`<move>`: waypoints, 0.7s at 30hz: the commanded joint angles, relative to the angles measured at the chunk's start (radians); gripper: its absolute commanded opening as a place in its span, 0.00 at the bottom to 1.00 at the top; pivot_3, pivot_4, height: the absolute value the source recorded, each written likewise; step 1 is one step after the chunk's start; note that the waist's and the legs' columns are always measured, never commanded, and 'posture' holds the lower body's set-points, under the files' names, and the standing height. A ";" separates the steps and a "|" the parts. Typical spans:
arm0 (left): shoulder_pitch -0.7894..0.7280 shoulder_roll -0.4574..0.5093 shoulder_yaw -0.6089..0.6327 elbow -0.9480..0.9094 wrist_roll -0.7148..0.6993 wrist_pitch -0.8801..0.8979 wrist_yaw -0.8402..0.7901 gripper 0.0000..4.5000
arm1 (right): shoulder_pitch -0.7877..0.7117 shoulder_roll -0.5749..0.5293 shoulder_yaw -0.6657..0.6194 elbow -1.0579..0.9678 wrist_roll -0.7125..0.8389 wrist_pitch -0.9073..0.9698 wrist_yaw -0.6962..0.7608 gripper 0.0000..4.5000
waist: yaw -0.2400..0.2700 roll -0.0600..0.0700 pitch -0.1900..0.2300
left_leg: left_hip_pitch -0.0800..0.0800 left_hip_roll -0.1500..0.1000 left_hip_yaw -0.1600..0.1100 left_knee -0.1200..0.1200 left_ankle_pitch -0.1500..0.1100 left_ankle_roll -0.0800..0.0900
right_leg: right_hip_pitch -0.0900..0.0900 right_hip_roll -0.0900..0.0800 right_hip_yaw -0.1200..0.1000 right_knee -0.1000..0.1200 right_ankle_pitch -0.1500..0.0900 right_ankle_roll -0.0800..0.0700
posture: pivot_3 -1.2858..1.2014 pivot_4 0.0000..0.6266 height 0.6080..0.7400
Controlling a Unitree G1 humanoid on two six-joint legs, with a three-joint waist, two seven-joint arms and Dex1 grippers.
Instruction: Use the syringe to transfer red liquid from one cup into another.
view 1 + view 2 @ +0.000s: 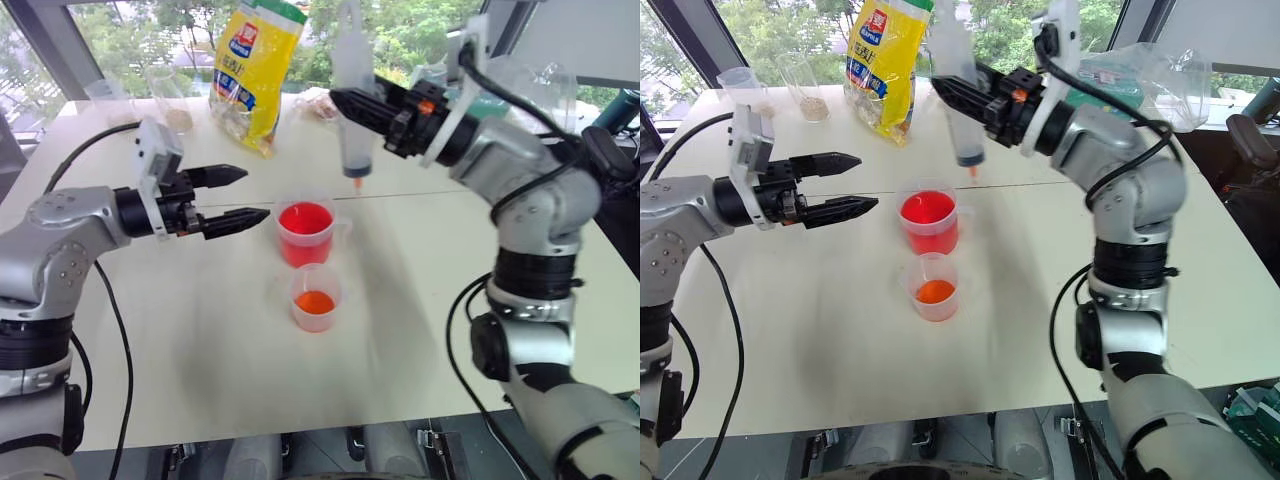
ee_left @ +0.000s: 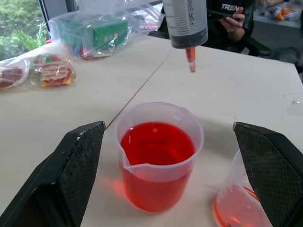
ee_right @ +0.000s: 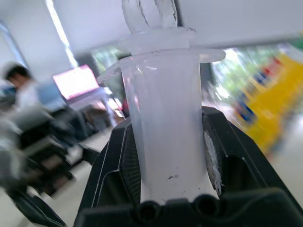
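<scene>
While right gripper (image 1: 345, 103) is clamping the syringe (image 1: 353, 95) upright to the right of the larger cup (image 1: 305, 232) — left gripper (image 1: 243, 196) is hovering level, jaws wide, empty.

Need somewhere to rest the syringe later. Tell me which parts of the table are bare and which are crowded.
Bare: the near table in front of the smaller cup, and the stretch right of the larger cup. Crowded: the far edge, with the yellow bag, clear cups and wrapped packets. The right gripper holds the syringe in the air to the right of the larger cup.
</scene>
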 commanded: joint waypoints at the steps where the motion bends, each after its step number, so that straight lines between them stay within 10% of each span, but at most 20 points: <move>1: -0.055 0.010 0.009 0.003 0.004 -0.008 -0.016 1.00 | 0.028 0.101 0.019 0.000 0.000 -0.204 0.004 0.31 | 0.000 0.000 0.000 | 0.000 0.000 0.000 0.000 0.000 0.000 | 0.000 0.000 0.000 0.000 0.000 0.000 | 0.52 0.24 1.00; 21: -0.236 -0.103 -0.055 0.071 0.012 -0.002 -0.073 1.00 | 0.269 0.206 0.209 0.289 -0.228 -0.804 0.093 0.31 | -0.003 0.000 0.000 | 0.001 0.000 0.000 0.000 0.003 -0.005 | 0.000 0.000 0.000 0.003 0.000 0.000 | 0.52 0.24 1.00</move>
